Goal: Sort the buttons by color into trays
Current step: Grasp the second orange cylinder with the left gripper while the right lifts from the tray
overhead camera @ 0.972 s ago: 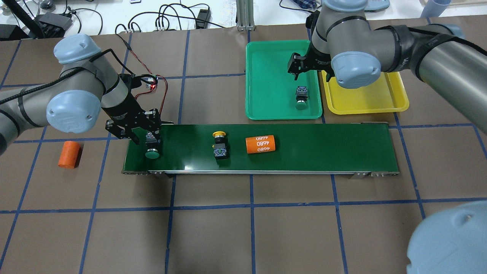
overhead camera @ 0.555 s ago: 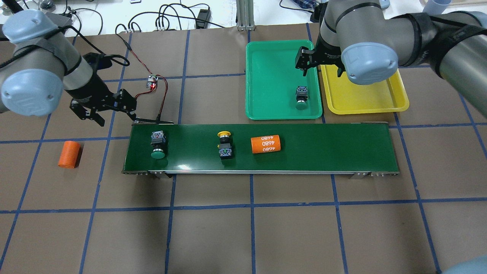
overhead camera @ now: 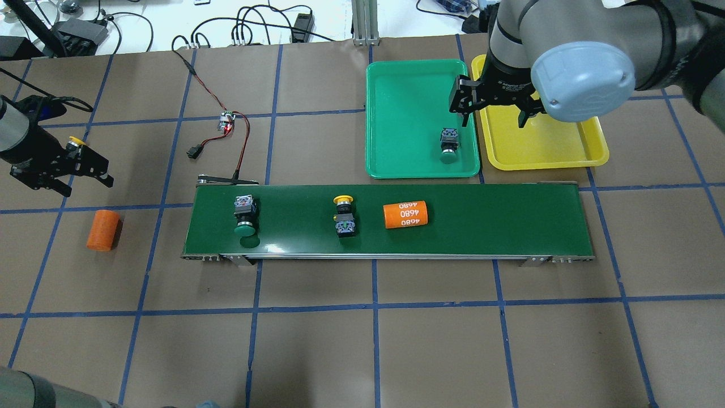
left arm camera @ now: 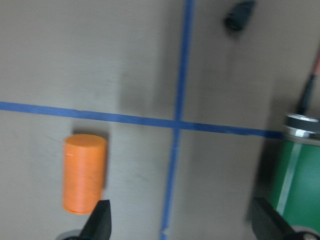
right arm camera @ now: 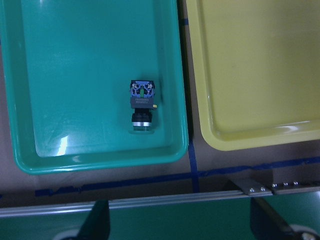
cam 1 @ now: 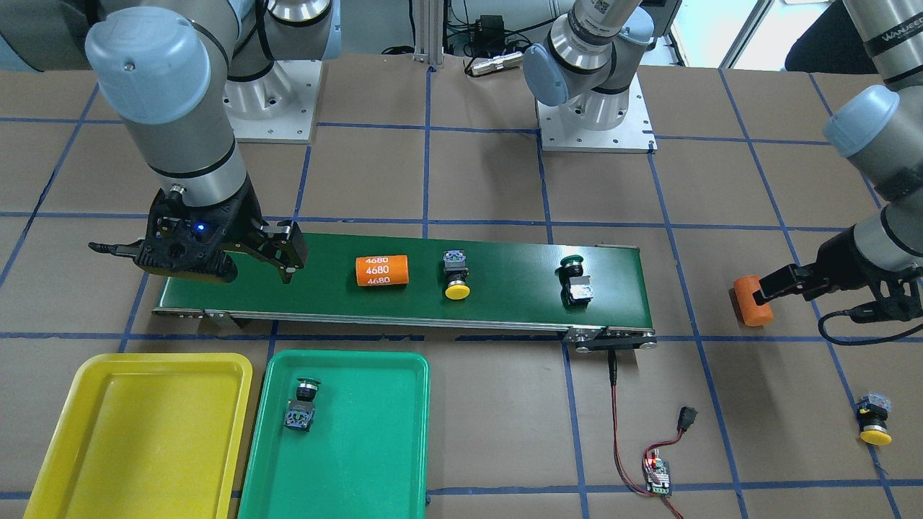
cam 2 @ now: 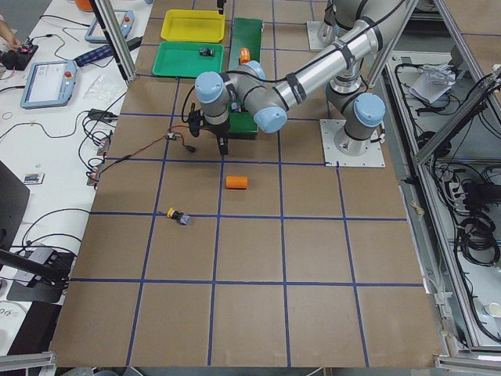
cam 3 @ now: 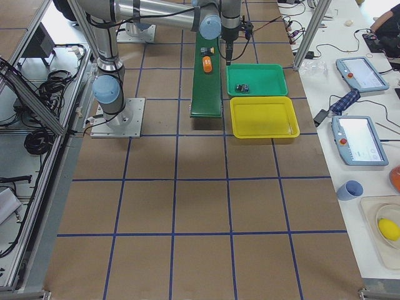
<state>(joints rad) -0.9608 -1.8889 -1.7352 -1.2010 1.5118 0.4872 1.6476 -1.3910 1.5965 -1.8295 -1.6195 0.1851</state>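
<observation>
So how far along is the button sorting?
One of four looks done: the sorted green button lies in the green tray. Nothing is in hand; the left pincer and right pincer are open and empty. Left to do: a green button and a yellow button on the conveyor belt, and a second yellow button on the table. The yellow tray is empty.

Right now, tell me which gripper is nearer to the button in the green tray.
Right. The right gripper hangs over the edge of the green tray, beside the yellow tray, close to the button; the left gripper is off beyond the belt, near the plain orange cylinder.
</observation>
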